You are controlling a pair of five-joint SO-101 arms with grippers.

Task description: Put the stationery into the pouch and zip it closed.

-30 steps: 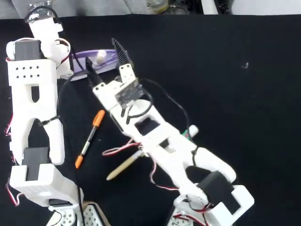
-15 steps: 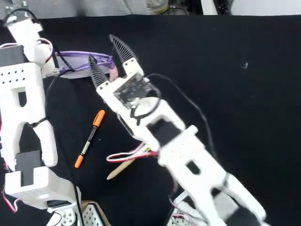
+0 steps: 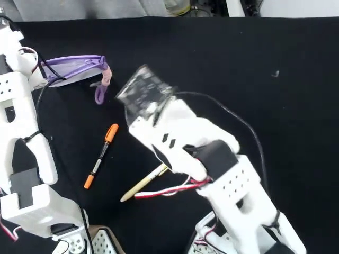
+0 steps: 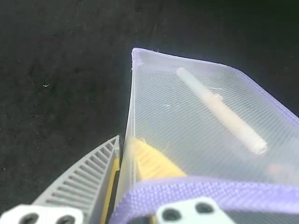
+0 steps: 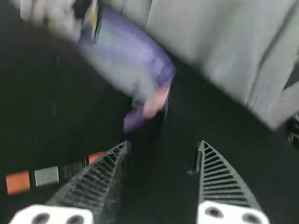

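Pouch (image 3: 74, 67) at counter (image 3: 265, 53) far-left corner, edge pinched by left end effector (image 4: 131, 154), likely steadying it for loading; pale stick (image 4: 219, 111) inside. Right end effector (image 5: 163, 143) spread, empty, facing zip pull (image 3: 102, 84). Orange marker (image 3: 101, 155), wooden pencil (image 3: 143, 183) lie loose, not yet packed.

No text can be read; the marker (image 3: 100, 156) carries a pale label band (image 3: 96, 166) with dark marks, too small to make out in the high view and blurred in the right wrist view; the circuit board (image 3: 144, 92) on the right arm's wrist is blurred, so any print on it is illegible.
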